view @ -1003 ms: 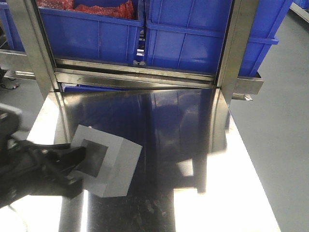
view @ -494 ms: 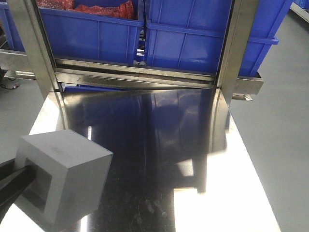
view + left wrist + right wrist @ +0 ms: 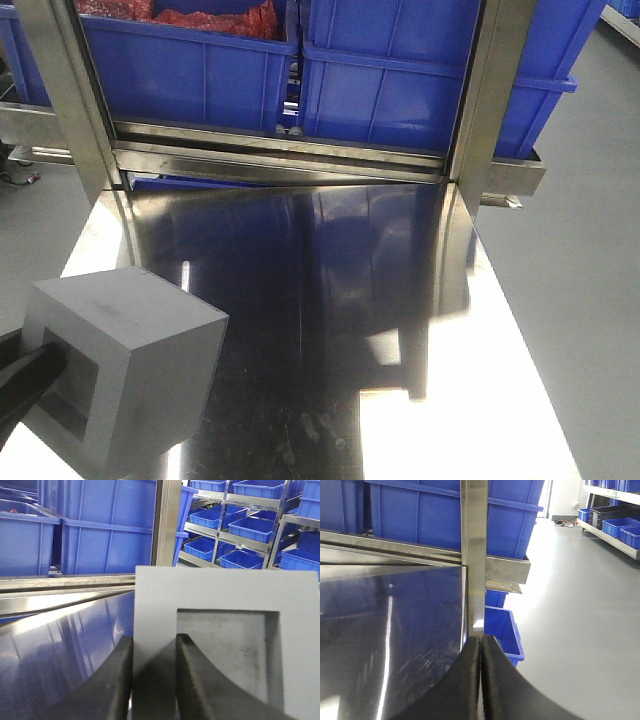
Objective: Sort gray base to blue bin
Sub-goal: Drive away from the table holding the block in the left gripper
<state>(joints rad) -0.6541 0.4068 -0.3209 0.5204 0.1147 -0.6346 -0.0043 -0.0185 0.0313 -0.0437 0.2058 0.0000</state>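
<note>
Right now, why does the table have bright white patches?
Front view: the steel table mirrors the blue crates, and light glares white near its front edge. Left wrist view: the left gripper is dark, nearly detailless, against the evenly lit gray base.

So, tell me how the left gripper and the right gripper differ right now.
The left gripper is shut on the gray base, clamping the wall beside its recess; the right gripper is shut on nothing. The left gripper's fingers stand apart by that wall, one inside the recess; the right gripper's fingers meet tip to tip. Both have black, curved fingers.
</note>
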